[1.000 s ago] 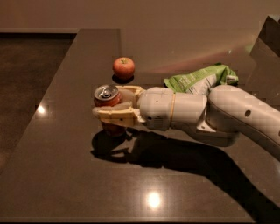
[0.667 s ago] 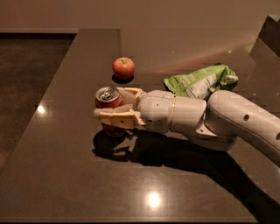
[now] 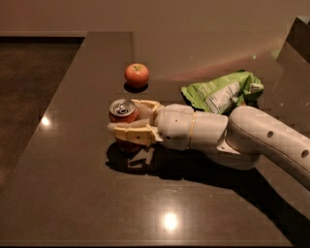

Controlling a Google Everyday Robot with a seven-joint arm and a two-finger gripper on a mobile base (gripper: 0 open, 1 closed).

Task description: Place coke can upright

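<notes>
Low over the dark, glossy desk (image 3: pixel 72 193), a little left of middle: the cream gripper (image 3: pixel 122 116), reaching in sideways at the end of a thick pale arm (image 3: pixel 252 140) stretched across from the right edge of the view. Opening around the coke can (image 3: pixel 122 107), with one finger behind the can and the other across its near side. Can upright between them, silver top and pull tab facing up, red body showing above and below the near finger. Base of the can down at about desk level, sunk in the dark shadow under the gripper; impossible to tell whether touching the surface or just clear of it.

Beyond the gripper, farther from the camera and slightly toward the arm side: a round red apple (image 3: pixel 136 75), standing alone on the desk, apart from both can and fingers, with a small shadow at its foot.

Behind the wrist end of the arm, well back from the fingertips: a crumpled green chip bag (image 3: pixel 223 92) lying flat, its near edge right up against the arm's outline; contact not clear.

Nearer the camera than the gripper, a bright spot of reflected light (image 3: pixel 169 221) on the desk; a second, smaller glint (image 3: pixel 45 121) out past the fingertips near the desk's left edge. Past that edge, brown floor (image 3: pixel 34 72); along the top, a plain pale wall (image 3: pixel 155 14)
</notes>
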